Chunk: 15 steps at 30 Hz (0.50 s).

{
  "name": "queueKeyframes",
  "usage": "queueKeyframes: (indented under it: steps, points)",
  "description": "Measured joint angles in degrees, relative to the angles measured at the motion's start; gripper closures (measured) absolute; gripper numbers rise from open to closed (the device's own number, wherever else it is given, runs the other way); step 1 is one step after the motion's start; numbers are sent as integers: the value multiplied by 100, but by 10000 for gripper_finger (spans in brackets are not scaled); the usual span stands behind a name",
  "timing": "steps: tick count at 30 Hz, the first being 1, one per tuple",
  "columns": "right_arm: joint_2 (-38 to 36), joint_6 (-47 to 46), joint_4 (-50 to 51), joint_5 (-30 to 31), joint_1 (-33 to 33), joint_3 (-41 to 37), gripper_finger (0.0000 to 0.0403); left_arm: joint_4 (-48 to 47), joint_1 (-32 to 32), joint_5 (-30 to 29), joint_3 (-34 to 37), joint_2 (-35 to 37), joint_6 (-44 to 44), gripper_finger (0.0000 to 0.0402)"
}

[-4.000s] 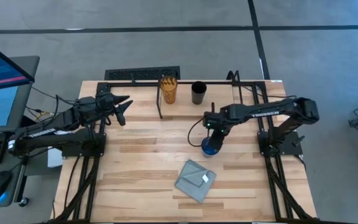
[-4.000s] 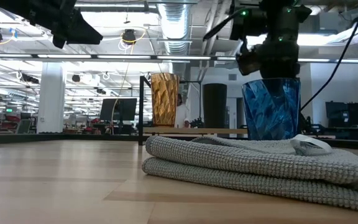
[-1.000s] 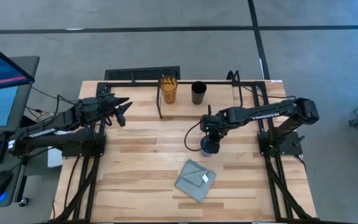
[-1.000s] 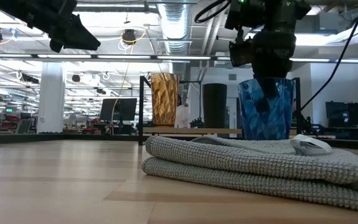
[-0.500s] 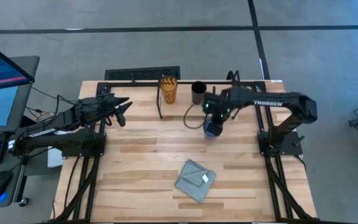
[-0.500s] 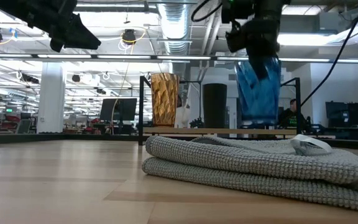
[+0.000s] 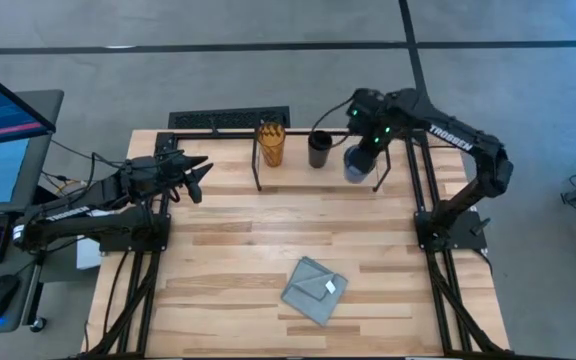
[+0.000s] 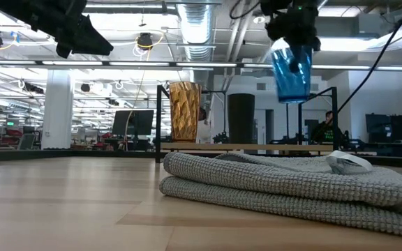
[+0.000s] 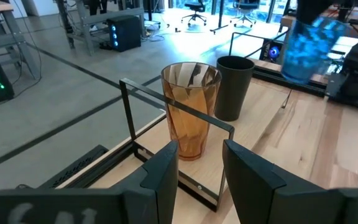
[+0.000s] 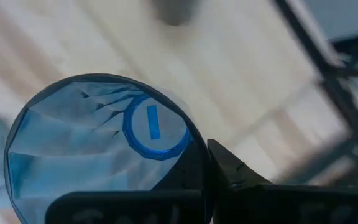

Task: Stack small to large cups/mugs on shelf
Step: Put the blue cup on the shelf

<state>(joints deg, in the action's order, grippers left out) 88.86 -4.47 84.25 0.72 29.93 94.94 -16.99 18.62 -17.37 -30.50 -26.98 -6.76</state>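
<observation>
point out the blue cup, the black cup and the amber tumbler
blue cup (image 8: 290,70), low view, middle of its side wall
black cup (image 7: 319,151), high view, its side below the rim
amber tumbler (image 9: 189,111), left wrist view, middle of its faceted wall

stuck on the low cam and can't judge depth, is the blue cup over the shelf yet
Observer: From above, the blue cup held by the right gripper hangs over the shelf, right of the black cup.
Operator: is it touching the black one
Observer: No, the left wrist view shows a clear gap between them.
Operator: what is the left arm doing
Observer: The left gripper waits open over the table's left side, facing the amber tumbler.
</observation>
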Motion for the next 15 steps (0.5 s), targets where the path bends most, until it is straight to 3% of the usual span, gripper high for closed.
queueKeyframes:
  steps: [5,15]
  points:
    - [0,19,143,135,560,111,389,0,1,0,0,-2,-139,283]
    - [50,422,-589,-69,1561,-35,389,-2,1,-149,0,-2,-510,283]
